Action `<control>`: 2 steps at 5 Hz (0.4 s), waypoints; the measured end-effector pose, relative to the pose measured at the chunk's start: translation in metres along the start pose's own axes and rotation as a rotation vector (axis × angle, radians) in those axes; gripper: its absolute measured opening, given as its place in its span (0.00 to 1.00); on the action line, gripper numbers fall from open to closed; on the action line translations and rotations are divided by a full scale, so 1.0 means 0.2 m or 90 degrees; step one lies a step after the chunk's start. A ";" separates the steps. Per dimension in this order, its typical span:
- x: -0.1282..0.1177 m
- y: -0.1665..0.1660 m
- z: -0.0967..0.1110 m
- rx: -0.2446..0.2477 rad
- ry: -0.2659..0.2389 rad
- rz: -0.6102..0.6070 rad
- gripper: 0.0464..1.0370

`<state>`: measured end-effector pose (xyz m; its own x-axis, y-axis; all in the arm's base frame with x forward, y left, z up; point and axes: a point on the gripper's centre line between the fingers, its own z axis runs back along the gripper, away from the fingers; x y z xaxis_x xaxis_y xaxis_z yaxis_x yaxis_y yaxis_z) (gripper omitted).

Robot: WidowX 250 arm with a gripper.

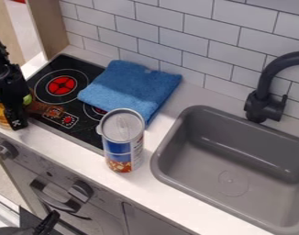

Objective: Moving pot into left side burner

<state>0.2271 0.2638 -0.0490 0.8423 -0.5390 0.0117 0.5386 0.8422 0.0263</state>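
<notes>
Amber pot (0, 114), nine o'clock: cut off by left edge, partly hidden behind gripper (16, 122). Yellow-green patch (27, 99) beside gripper: too small to identify. Arm (0, 59), ten o'clock: cut off at left edge. Second burner (92, 110), nine o'clock of centre: mostly under blue towel (130, 82). Faucet (262, 98), two o'clock, and sink (201, 151), four o'clock: cut off at right edge.

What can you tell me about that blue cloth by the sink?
The folded blue cloth looks soft and fluffy, like a towel, with a small pale patch near its back edge. It lies flat over the right side of the black stovetop, partly covering a red-centred burner, and reaches onto the white countertop.
</notes>
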 end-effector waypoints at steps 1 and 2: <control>0.03 0.03 0.00 0.025 -0.001 0.025 0.18; 0.05 0.06 0.01 0.053 -0.022 0.057 0.04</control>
<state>0.2425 0.2683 -0.0474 0.8850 -0.4626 0.0525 0.4556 0.8837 0.1072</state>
